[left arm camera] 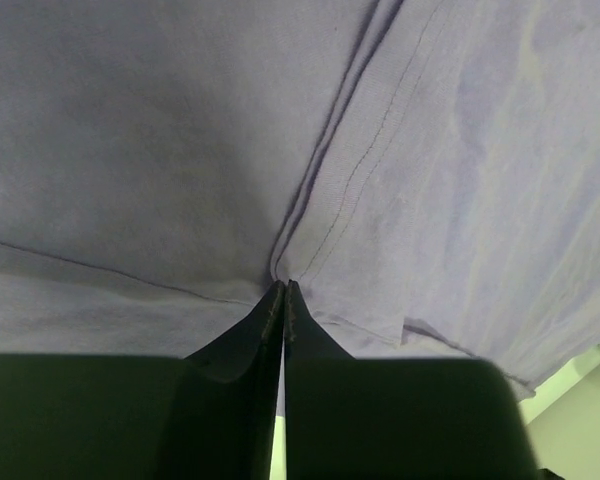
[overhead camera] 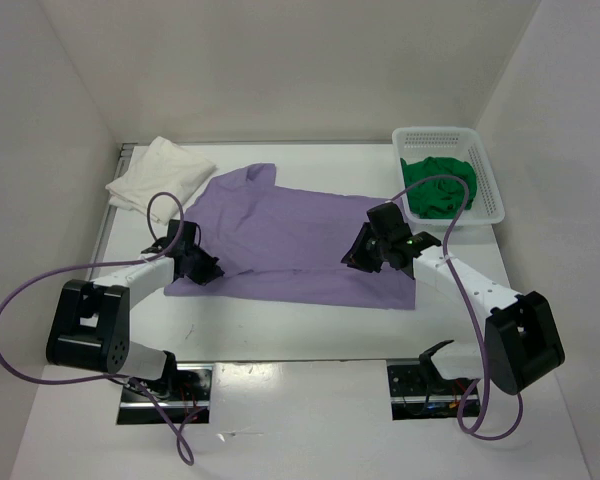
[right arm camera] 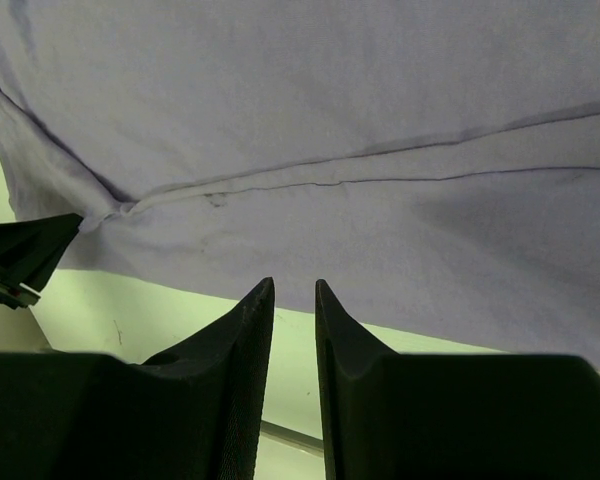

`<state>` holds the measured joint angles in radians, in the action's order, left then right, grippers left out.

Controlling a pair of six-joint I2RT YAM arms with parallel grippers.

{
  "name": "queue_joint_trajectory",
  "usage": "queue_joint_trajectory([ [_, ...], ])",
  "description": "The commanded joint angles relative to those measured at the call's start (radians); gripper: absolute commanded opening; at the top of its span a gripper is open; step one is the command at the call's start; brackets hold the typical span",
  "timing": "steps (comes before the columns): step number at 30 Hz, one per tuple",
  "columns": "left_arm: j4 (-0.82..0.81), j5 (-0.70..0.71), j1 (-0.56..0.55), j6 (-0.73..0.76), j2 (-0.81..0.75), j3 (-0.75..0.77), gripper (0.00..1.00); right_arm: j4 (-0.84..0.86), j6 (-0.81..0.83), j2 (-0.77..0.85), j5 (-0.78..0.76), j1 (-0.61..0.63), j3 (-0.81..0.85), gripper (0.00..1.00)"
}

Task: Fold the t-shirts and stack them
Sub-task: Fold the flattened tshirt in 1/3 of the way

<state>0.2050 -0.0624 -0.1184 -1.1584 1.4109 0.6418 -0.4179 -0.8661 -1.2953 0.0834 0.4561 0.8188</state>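
Left gripper (left arm camera: 283,284) is closed, with a fold of the lavender t-shirt (overhead camera: 300,240) pinched at the fingertips, at the near left part of the shirt. Right gripper (right arm camera: 294,285) is held narrowly parted with nothing between the fingers, near the shirt's right edge. The lavender t-shirt is spread flat across the middle of the white table (overhead camera: 310,335). A white perforated basket (overhead camera: 492,205) is placed at the far right, and the green t-shirt (overhead camera: 438,185) is bunched inside it. The white t-shirt (overhead camera: 160,172) is laid folded at the far left.
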Motion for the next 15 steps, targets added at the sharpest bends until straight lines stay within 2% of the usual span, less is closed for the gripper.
queue_joint_trajectory([
  [1,-0.016,-0.022,-0.006,-0.007,0.020,0.027,0.01,0.025,0.024,0.028,-0.007,0.009,0.002,0.29],
  [9,0.004,0.012,-0.036,0.002,0.039,0.105,0.00,0.016,0.024,0.037,-0.016,0.009,0.011,0.30],
  [15,-0.027,0.003,-0.055,0.002,0.109,0.226,0.00,0.016,0.024,0.037,-0.016,0.000,0.011,0.30],
])
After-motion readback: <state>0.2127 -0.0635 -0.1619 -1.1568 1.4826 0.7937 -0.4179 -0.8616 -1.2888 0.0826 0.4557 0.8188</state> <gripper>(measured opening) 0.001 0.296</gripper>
